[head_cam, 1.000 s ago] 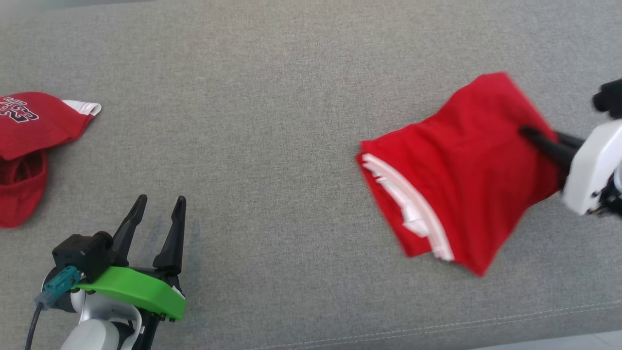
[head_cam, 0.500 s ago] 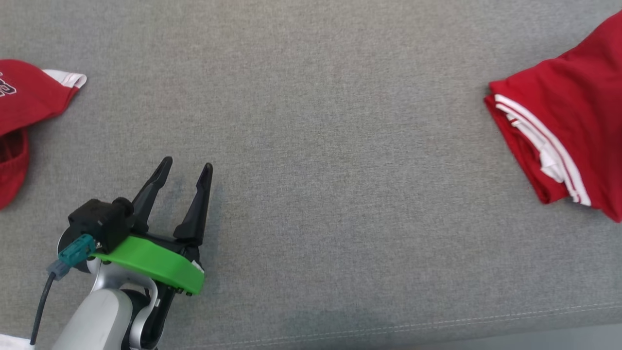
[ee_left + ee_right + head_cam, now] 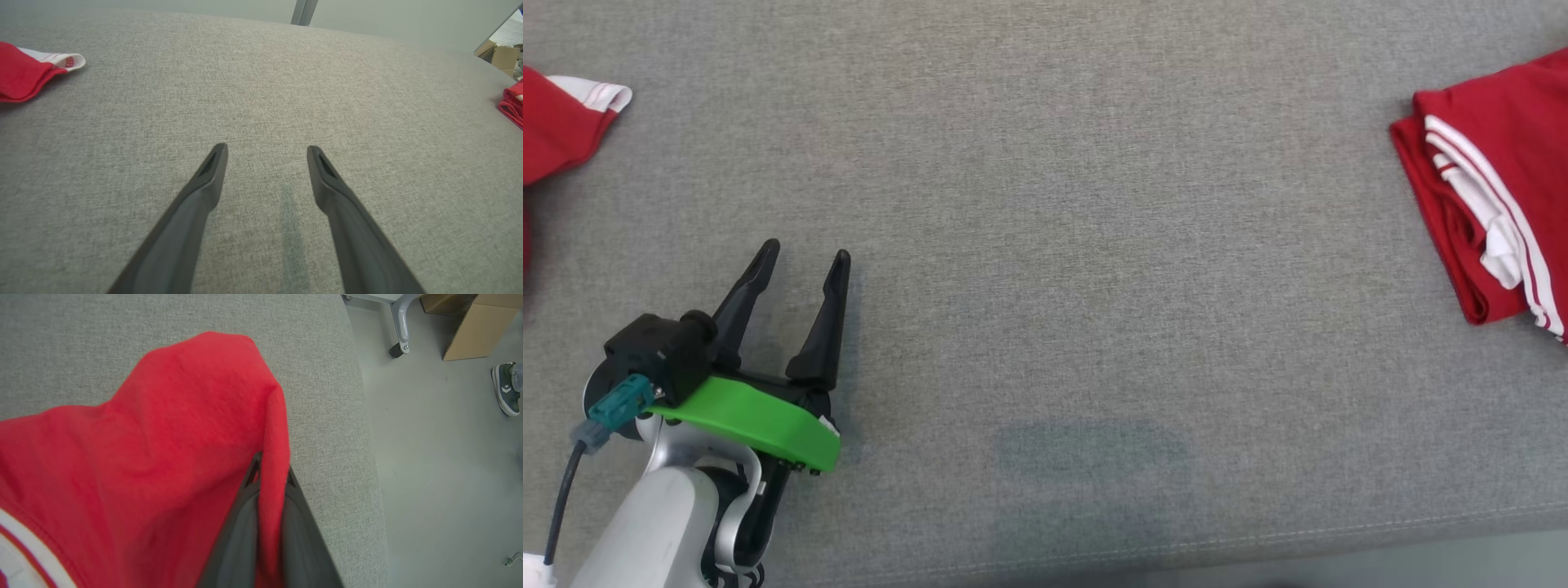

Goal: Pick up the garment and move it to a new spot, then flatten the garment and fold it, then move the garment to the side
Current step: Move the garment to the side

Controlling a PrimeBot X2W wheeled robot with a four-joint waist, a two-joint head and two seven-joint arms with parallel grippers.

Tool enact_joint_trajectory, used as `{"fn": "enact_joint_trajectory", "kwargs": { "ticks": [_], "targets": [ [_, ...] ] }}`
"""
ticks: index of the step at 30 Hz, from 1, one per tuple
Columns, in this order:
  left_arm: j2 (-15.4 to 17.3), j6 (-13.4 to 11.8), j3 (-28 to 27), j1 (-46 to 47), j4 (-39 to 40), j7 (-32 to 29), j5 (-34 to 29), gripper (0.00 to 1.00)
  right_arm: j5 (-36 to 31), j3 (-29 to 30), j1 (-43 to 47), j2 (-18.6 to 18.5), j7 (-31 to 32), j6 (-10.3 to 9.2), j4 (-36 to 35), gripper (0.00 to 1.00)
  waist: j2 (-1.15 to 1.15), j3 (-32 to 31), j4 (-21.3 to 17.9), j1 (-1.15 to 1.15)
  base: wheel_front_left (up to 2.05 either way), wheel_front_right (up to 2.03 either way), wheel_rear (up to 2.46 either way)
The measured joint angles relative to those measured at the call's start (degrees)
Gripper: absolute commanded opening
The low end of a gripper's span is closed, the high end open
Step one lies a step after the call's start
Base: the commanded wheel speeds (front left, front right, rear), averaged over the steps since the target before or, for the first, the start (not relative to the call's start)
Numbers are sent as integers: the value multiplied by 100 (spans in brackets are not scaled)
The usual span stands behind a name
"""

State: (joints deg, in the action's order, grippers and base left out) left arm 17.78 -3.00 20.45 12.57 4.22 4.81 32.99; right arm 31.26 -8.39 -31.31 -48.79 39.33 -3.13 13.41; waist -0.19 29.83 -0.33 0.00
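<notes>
Two dark fingers of our right claw [image 3: 271, 470] pinch a fold of the red garment [image 3: 163, 428] tight, close to the right end of the grey bench [image 3: 327, 396], where the floor [image 3: 429, 477] begins. Our left claw [image 3: 805, 251] is spread wide with nothing in it, over the bench near its front edge and toward the left. At the far left end we see another red cloth [image 3: 556, 131] with a white cuff, well apart from the garment and its white stripes.

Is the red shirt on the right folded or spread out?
Folded: in the head view the shirt shows several stacked red and white-trimmed layers along its edge. The right claw is shut on a bunched part of it.
</notes>
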Motion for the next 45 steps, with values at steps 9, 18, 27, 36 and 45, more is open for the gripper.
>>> {"fn": "enact_joint_trajectory", "kwargs": {
  "ticks": [9,18,27,36,45],
  "targets": [
    [140,-2,-26,57,26,-81,-101,100,55,200,13,16,-230,-58,524,0,0,62,-240,0,0,0,0],
    [162,-2,-4,73,33,-172,-101,100,-18,285,220,101,-610,-212,1049,100,0,124,-387,0,0,0,0],
    [116,-2,-9,73,-121,-87,-100,100,-344,278,236,370,-1536,-256,1128,100,0,-61,-472,0,0,0,0],
    [-45,-1,-33,61,-453,164,-82,100,-669,399,235,791,-2916,-353,781,100,0,-434,-523,0,0,0,0],
    [-63,-32,-254,-251,-992,547,-48,100,-934,247,761,1630,-4195,-378,256,100,0,-1018,-541,0,0,0,0]
  ]
}}
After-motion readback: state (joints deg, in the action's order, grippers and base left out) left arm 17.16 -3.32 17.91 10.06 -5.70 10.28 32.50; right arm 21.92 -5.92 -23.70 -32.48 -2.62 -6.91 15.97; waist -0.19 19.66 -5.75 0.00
